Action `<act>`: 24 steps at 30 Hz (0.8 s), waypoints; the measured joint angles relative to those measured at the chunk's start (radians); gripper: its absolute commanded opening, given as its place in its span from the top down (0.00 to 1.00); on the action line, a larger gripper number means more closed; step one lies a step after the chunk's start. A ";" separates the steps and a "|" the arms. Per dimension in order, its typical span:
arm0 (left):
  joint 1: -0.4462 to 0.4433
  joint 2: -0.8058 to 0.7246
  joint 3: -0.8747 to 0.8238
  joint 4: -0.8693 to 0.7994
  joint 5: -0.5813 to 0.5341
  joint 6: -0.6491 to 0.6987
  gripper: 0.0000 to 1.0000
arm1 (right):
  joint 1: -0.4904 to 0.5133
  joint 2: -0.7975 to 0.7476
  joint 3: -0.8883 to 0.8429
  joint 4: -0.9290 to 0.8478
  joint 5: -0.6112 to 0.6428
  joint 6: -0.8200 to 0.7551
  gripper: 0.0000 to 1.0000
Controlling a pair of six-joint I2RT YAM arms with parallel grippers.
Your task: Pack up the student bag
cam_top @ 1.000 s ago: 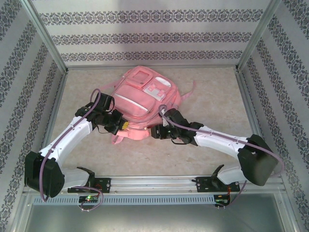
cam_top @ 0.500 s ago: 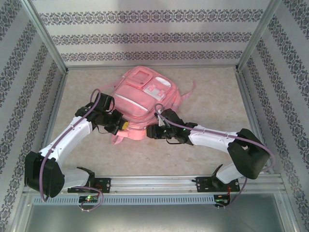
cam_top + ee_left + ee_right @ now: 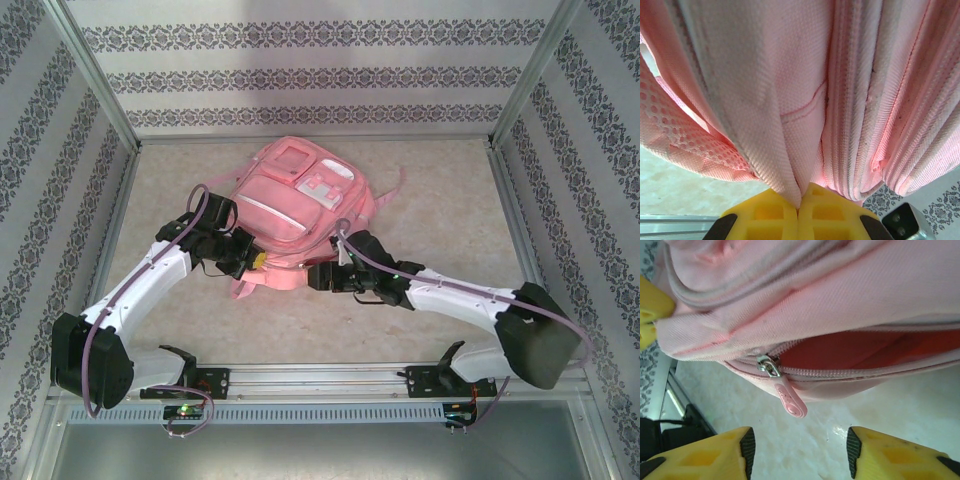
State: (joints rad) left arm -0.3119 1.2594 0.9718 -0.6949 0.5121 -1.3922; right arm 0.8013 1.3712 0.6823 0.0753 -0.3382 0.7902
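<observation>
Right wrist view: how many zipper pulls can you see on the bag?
1. A pink zipper pull hangs from the metal slider at the left end of the open zip on the student bag, above the open right gripper. Others may be hidden.

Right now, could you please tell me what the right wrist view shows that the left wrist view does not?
Right wrist: the part-open zip with its pink pull tab, red lining, and the open right gripper. Left wrist: the left gripper shut on a fabric fold, plus mesh panel. Both: the pink student bag and pale table.
</observation>
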 measured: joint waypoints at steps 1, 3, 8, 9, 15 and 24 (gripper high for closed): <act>0.000 0.000 0.000 0.000 0.000 0.000 1.00 | 0.000 0.026 0.005 0.005 -0.013 0.000 0.45; 0.000 0.000 0.000 0.000 0.000 0.000 1.00 | 0.000 0.067 0.011 0.016 -0.023 0.000 0.46; 0.000 0.000 0.000 0.000 0.000 0.000 1.00 | 0.000 0.124 0.032 0.027 -0.038 0.001 0.50; 0.000 0.000 0.000 0.000 0.000 0.000 1.00 | 0.000 0.134 0.044 0.031 -0.046 0.001 0.51; 0.000 -0.001 -0.005 0.000 0.000 0.000 1.00 | 0.000 0.153 0.098 0.050 -0.075 0.001 0.61; 0.000 -0.003 -0.013 0.003 0.000 0.000 1.00 | 0.000 0.161 0.114 0.049 -0.082 0.004 0.83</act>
State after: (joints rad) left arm -0.3119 1.2564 0.9592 -0.6922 0.5121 -1.3918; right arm 0.8013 1.5326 0.7959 0.1246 -0.4206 0.7940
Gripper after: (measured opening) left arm 0.047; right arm 0.165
